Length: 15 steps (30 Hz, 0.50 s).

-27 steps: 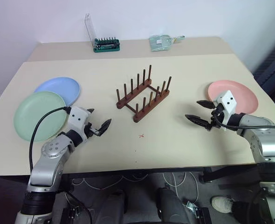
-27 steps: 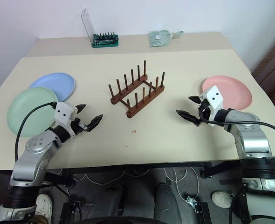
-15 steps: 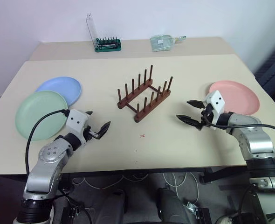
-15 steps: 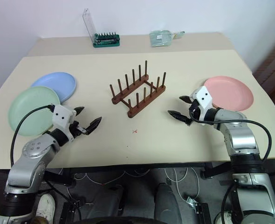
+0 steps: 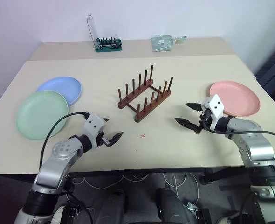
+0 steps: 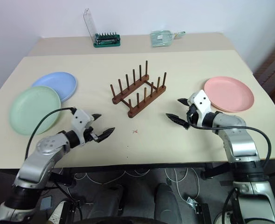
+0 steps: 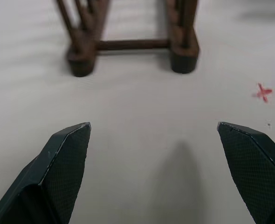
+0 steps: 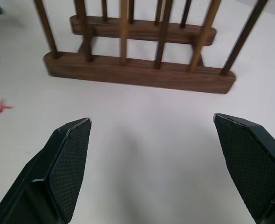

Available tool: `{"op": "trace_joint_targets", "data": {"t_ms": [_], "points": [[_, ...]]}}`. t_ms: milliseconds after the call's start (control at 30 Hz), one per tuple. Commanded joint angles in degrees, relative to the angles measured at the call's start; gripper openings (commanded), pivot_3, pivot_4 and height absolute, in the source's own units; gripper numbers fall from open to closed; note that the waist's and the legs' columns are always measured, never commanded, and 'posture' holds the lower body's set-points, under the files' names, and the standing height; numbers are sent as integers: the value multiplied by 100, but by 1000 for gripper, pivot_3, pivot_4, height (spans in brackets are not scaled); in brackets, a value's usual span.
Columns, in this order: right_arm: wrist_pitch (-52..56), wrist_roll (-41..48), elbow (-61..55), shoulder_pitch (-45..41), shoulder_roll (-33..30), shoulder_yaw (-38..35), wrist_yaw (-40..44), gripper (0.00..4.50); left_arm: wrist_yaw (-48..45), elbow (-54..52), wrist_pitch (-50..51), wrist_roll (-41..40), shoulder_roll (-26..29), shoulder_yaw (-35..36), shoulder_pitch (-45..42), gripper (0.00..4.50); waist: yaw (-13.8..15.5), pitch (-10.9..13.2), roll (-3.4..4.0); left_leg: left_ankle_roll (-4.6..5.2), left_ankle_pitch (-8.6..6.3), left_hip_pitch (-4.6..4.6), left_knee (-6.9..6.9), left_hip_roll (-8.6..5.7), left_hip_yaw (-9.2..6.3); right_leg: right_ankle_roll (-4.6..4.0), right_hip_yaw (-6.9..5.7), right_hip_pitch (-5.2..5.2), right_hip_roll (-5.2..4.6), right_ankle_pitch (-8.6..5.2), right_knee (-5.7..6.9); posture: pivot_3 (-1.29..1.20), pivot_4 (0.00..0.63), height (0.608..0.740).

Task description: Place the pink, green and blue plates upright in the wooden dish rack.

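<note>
The wooden dish rack (image 5: 144, 94) stands empty at the table's middle, its pegs upright. The green plate (image 5: 41, 114) lies flat at the left, with the blue plate (image 5: 61, 89) just behind it and partly under its rim. Flat at the right lies the pink plate (image 5: 234, 98). My left gripper (image 5: 110, 134) hovers open over bare table, front-left of the rack and right of the green plate. My right gripper (image 5: 189, 115) is open too, between the rack and the pink plate. Each wrist view faces the rack (image 8: 137, 70) between wide-spread fingers (image 7: 65, 158).
A small red cross (image 5: 142, 136) marks the table in front of the rack. At the back stand a green tray of screwdriver bits (image 5: 107, 44) with a clear lid and a clear packet (image 5: 163, 42). The table's front edge runs some way in front of both grippers.
My left gripper has moved right and toward the front edge, away from the green plate. My right gripper has moved left, away from the pink plate and nearer the rack. Both stayed open.
</note>
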Motion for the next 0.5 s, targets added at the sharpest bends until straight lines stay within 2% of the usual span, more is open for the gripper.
{"op": "trace_joint_targets", "data": {"t_ms": [33,200,433,500], "points": [[81,127,-513,167,58,-191,-199,4294,8,415,-319,251,-226,-276,-341,4499,1,-1,1,0,0,1,0,0,0,0,0,0,0,0,0,0,150,740],[194,166,-694,181,58,-242,-394,4294,4,1452,-621,575,-846,-772,-987,4499,0,-2,1,0,0,1,2,-1,0,1,0,0,0,0,1,0,150,740],[261,210,-957,406,54,-298,-588,4294,586,2595,-748,965,-1635,-860,-1545,4499,20,-9,3,0,0,2,4,-3,-1,2,0,7,-1,1,0,0,150,740],[256,218,-935,422,27,-325,-595,4500,617,2613,-853,1038,-1717,-895,-1519,3932,12,-10,4,1,0,3,12,-5,-3,4,-1,13,-2,1,-1,0,150,740]]}}
